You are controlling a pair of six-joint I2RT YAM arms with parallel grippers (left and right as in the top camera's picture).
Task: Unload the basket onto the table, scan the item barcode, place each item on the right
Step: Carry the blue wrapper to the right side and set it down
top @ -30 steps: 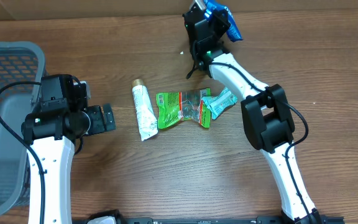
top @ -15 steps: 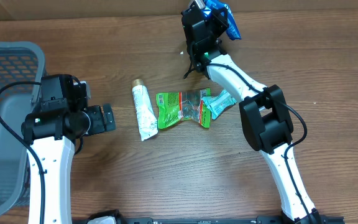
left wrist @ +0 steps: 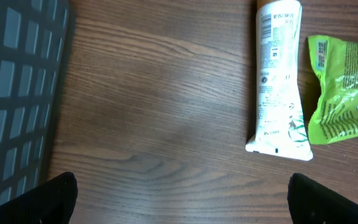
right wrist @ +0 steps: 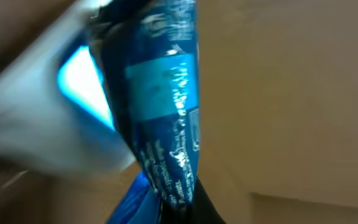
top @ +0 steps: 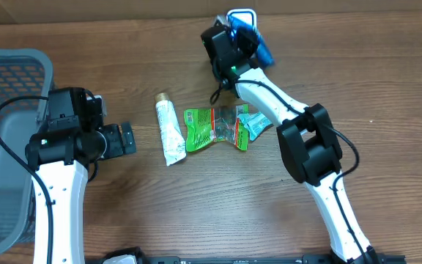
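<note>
**Table holdings: blue packet held at the far edge**

Blue packet (top: pixel 261 50): gripped by the right end effector (top: pixel 240 37), which is clamped tight on it above the far side of the table (top: pixel 196 205). In the right wrist view the packet is seen close up and blurred. It is a crinkled, glossy blue wrapper with a paler blue panel, narrowing toward the bottom of the frame where it is pinched. Its print cannot be read.

White-edged shape (top: pixel 242 15): seen just beyond the blue packet, near the cardboard wall (top: pixel 123 11). It shows blue inside a white rim and is too blurred in the wrist view to be identified.

Left end effector (top: pixel 127 138): held well above the left half of the table with its jaws spread wide. Nothing is held. Its two dark fingertips (left wrist: pixel 61 196) are seen at the bottom corners of the left wrist view.

Tube (top: pixel 168 132): white, laid flat near the table's middle, just right of the left end effector. Its cap end is turned toward the far side.

Green pouch (top: pixel 209 126): laid flat just beside the tube, on the tube's right.

Teal packet (top: pixel 258 121): laid against the right end of the green pouch, under the right arm's reach.

Basket (top: pixel 6 88): grey and mesh-walled, set at the table's left edge.
</note>
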